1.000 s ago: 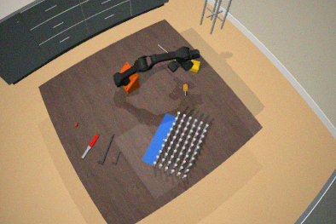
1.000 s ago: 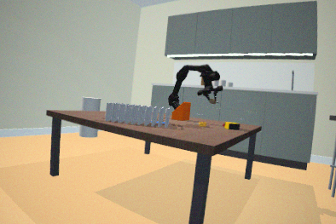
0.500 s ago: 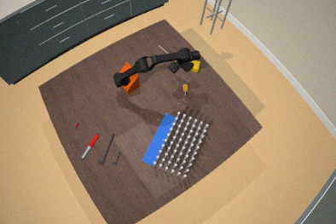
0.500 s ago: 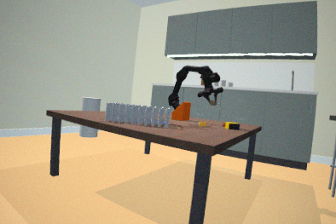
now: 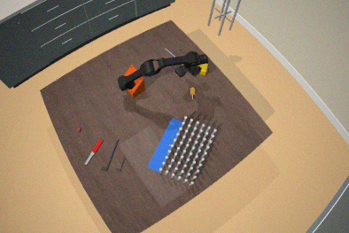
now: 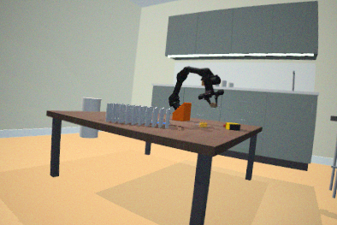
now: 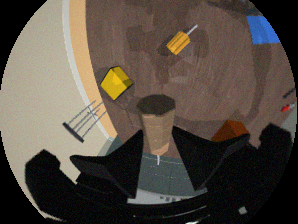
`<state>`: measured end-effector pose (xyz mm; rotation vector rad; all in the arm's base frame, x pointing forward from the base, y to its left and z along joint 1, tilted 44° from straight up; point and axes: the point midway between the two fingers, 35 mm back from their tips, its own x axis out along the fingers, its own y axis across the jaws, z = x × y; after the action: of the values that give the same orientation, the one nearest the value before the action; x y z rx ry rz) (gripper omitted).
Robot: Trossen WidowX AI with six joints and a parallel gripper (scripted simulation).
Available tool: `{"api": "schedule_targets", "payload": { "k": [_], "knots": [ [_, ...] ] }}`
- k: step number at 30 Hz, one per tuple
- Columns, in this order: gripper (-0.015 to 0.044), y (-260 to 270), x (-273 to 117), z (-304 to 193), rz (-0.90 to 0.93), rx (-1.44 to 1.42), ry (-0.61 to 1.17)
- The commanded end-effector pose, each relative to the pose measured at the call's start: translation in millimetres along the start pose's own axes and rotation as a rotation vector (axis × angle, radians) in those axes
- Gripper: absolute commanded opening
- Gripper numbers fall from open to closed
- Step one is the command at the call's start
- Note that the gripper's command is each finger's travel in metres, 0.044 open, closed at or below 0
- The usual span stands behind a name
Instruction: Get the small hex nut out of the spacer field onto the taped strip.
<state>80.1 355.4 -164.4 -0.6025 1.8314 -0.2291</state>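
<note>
Wrist view: recorded fingers [image 5: 181, 72] [image 6: 205, 97] partly open, clamped on a tan handle [image 6: 213, 104] [image 7: 159, 127] with a dark end. Held well above the surface [image 5: 97, 108] [image 6: 192, 136] [image 7: 215, 90], per exterior view. Can make out a thin pale tip beyond the handle

Top view: counted as upright, the metal spacers [image 5: 188, 150] [image 6: 133, 115], ranked in close rows at near right. Found the blue strip [image 5: 165, 145] [image 6: 162, 123] [image 7: 262, 30] flat along their left side. Cannot locate the hex nut; too small to tell among the spacers

Noted at far right, a yellow block [image 5: 204, 68] [image 6: 233, 126] [image 7: 116, 83]; nearer, an orange-handled tool [image 5: 192, 91] [image 6: 203, 124] [image 7: 178, 43] with a short shaft, well apart from the spacers

Logged at left, a red-handled tool [image 5: 97, 146] [image 7: 286, 108], then a long dark hook [image 5: 112, 154] and a short dark hook [image 5: 121, 164], all lying outside the spacer field
</note>
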Motion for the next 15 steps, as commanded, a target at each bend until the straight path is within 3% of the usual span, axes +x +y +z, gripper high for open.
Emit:
{"api": "schedule_targets", "payload": {
  "k": [1,15],
  "knots": [
    [0.0000,-2,4,1,-0.005,-0.004,0.001],
    [0.0000,-4,16,7,-0.005,-0.003,0.001]
  ]
}}
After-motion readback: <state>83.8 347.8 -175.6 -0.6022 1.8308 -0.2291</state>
